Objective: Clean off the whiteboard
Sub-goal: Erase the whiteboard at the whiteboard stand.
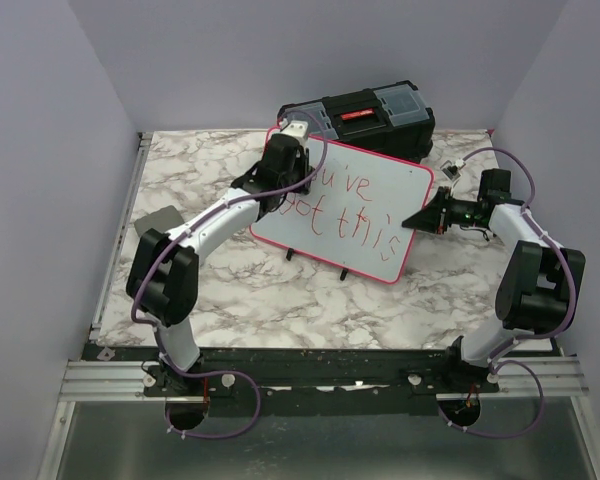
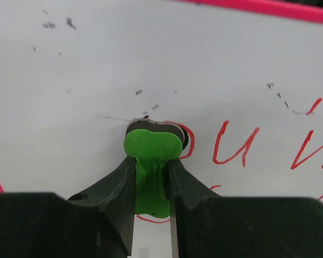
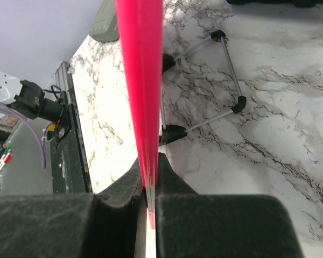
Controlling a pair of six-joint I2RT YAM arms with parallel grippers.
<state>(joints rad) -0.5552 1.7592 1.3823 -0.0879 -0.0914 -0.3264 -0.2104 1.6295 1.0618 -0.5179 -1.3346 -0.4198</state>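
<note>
Whiteboard (image 1: 365, 215): propped mid-table, toolbox (image 1: 370, 115) at 12 o'clock. Judged rigid, light, slick and tip-prone.
Right gripper (image 3: 149, 174): jaws closed on its 3 o'clock rim, the soundest hold.
Left gripper (image 2: 152, 164): jaws pinching 1 green eraser (image 2: 151, 148) against the writing.

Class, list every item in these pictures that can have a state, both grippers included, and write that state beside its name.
whiteboard: propped on its feet, red writing not yet erased.
green eraser: gripped, against the board at the writing.
left gripper: shut on the green eraser.
right gripper: shut on the whiteboard's pink rim.
black toolbox: lid closed.
grey pad: lying flat, apart from both arms.
</note>
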